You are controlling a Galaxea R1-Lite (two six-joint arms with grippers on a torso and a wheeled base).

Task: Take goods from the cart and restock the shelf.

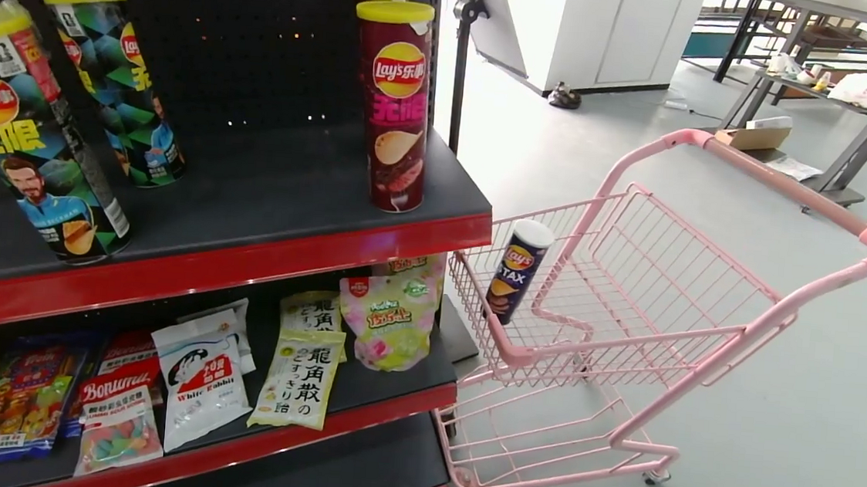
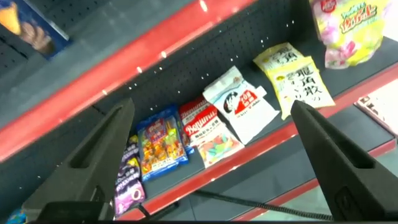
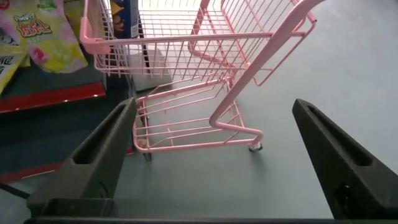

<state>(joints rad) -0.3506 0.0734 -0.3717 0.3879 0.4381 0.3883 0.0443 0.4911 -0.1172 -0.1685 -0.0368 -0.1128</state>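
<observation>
A dark blue chip can [image 1: 516,269] with a white lid leans upright in the front left corner of the pink cart [image 1: 708,296]. The cart stands to the right of the black shelf [image 1: 266,207] with red edges. On the upper shelf stand a maroon chip can [image 1: 398,105], a second one behind it, and two teal cans [image 1: 32,134]. My left gripper [image 2: 211,155] is open, low in front of the lower shelf's snack bags [image 2: 242,112]. My right gripper [image 3: 211,155] is open, low beside the cart [image 3: 205,81], and the blue can [image 3: 124,18] is visible through the wires.
The lower shelf holds several snack bags [image 1: 199,372], including a pink-green one [image 1: 389,317] at its right end. A pole stand [image 1: 459,60] rises behind the shelf's corner. Grey floor [image 1: 817,382] lies open right of the cart. Metal tables [image 1: 826,73] stand far back right.
</observation>
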